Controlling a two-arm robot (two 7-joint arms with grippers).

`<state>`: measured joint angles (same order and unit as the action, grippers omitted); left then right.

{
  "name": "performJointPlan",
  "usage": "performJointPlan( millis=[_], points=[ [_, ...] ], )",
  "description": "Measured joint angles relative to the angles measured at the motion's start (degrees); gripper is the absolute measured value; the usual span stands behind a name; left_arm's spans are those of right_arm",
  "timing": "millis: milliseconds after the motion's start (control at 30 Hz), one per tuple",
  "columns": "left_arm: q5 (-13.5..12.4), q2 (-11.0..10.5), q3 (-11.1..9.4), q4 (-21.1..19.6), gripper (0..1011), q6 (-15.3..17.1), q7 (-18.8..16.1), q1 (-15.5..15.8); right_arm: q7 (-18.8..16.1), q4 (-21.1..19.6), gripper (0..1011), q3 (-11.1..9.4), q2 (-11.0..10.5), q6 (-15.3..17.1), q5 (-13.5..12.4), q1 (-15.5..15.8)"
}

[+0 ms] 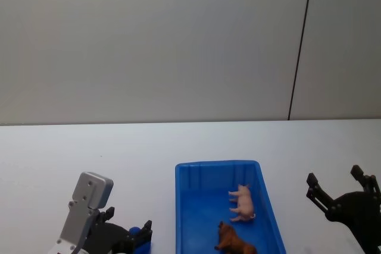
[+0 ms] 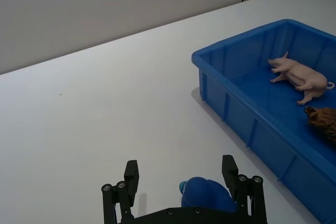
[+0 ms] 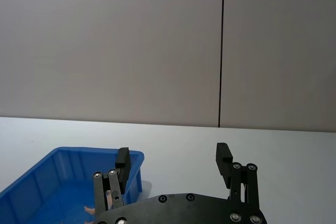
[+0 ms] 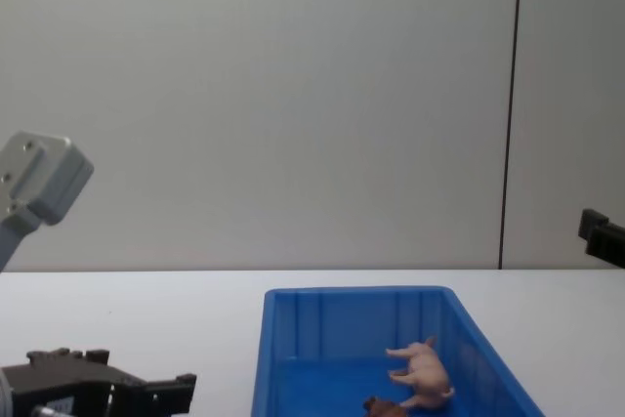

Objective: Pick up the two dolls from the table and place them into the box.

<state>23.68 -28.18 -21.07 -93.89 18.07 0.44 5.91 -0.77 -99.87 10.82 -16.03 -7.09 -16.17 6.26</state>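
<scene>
Nearest, the left gripper (image 2: 181, 182) sits low at the bench (image 1: 119, 147) edge, left of the box (image 1: 180, 206). Its fingers (image 2: 131, 174) stand apart w/ the rounded blue doll (image 2: 205, 195) between them; one finger is right against the doll, but they aren't clamping it. In the head view the blue doll (image 1: 136, 231) shows as a small patch behind the right-hand dark finger, near the bottom edge.

Right gripper (image 1: 340, 190) hangs to the right of the box, over bare bench, fingers (image 3: 224, 158) spread wide & holding nothing.

Between the two arms, the box lies w/ its long side running away from the robot. Inside, nearer the robot, the dark brown doll (image 1: 234, 241) rests on the floor of the box, close to the near end. Just beyond it the pale pink pig (image 1: 243, 202) lies on its side, legs pointing toward the box's left wall, approx. mid-box. The two sit close together, not clearly touching.

Farther back: plain bench top, then a grey wall (image 1: 178, 40) w/ a dark vertical seam (image 1: 300, 46).
</scene>
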Motion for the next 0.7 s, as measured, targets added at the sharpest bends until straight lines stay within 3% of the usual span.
performJointPlan(
  millis=[133,300,700],
  points=[
    [0.2,0.2,0.0,0.7,994,0.2,0.7,0.1,0.0,0.0,1001,0.0,0.0,0.0,0.0,0.0],
    [0.8,0.4,0.1,1.5,917,0.4,1.8,0.2,0.0,0.0,1001,0.0,0.0,0.0,0.0,0.0],
    [2.3,0.9,0.1,2.9,528,0.6,4.0,0.0,0.0,0.0,1001,0.0,0.0,0.0,0.0,0.0]
  ],
)
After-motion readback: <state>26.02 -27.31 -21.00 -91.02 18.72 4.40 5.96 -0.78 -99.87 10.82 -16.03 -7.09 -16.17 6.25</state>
